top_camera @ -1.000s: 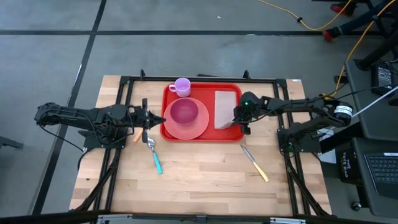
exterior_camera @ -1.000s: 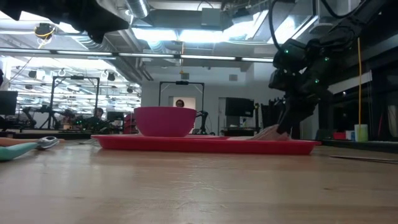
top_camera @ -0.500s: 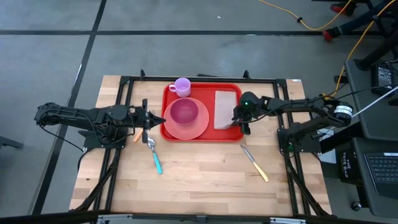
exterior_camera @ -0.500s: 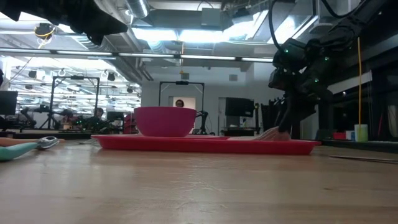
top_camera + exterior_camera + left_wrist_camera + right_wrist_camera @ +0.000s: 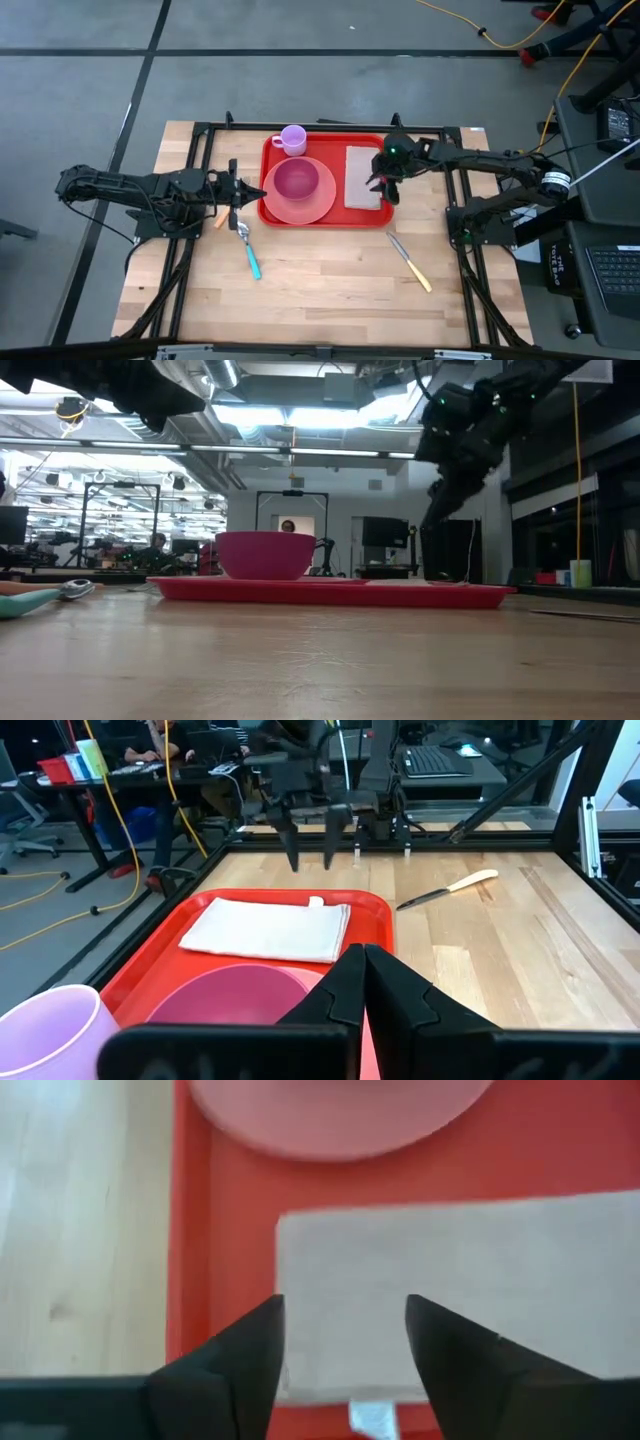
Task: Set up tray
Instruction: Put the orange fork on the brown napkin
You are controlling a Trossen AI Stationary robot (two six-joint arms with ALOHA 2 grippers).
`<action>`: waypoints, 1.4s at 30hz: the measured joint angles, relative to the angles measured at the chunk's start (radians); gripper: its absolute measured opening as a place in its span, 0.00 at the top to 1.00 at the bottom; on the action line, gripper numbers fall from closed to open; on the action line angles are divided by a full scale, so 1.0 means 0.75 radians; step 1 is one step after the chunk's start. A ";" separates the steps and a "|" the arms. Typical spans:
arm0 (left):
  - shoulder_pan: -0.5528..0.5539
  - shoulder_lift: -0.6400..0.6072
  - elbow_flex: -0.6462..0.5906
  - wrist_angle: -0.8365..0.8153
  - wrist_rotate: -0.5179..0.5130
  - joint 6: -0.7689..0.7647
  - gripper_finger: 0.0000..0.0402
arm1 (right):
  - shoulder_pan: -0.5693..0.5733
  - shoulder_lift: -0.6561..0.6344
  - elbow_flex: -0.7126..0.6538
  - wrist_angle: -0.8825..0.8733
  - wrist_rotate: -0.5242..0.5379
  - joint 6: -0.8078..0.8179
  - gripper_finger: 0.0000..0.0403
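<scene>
The red tray [image 5: 325,181] lies at the table's far middle. On it rest a pink plate [image 5: 300,205] with a magenta bowl [image 5: 296,180], a lavender cup [image 5: 292,139] at the tray's far left corner, and a folded beige napkin [image 5: 363,177] lying flat on its right part. My right gripper [image 5: 386,183] hangs open above the napkin's right side [image 5: 450,1270] and touches nothing; its fingers [image 5: 245,1355] stand apart. Just left of the tray's left rim, my left gripper [image 5: 258,192] is shut and holds nothing [image 5: 360,982].
A teal-handled spoon [image 5: 247,250] lies on the wood near the tray's near left corner, beside a small orange piece [image 5: 220,218]. A yellow-handled knife [image 5: 410,262] lies to the near right. Black frame rails [image 5: 200,160] run along both table sides.
My right gripper has opened, let go of the napkin and risen, drifting a little toward the far edge. The napkin's raised edge has dropped, so the napkin now lies flat on the tray.
</scene>
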 joint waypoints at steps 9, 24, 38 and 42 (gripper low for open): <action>0.000 0.000 0.000 0.002 -0.001 0.000 1.00 | 0.111 -0.040 0.107 0.017 0.200 -0.029 0.90; 0.000 0.000 0.000 -0.066 -0.010 -0.095 0.98 | 0.425 -0.059 -0.147 0.674 0.411 0.106 0.97; 0.000 0.050 0.075 -0.420 -0.156 -0.435 0.99 | 0.662 -0.059 -0.494 1.291 0.715 0.439 0.98; 0.001 0.128 0.154 -0.561 -0.156 -0.530 0.99 | 0.708 -0.058 -0.568 1.361 0.893 0.465 0.99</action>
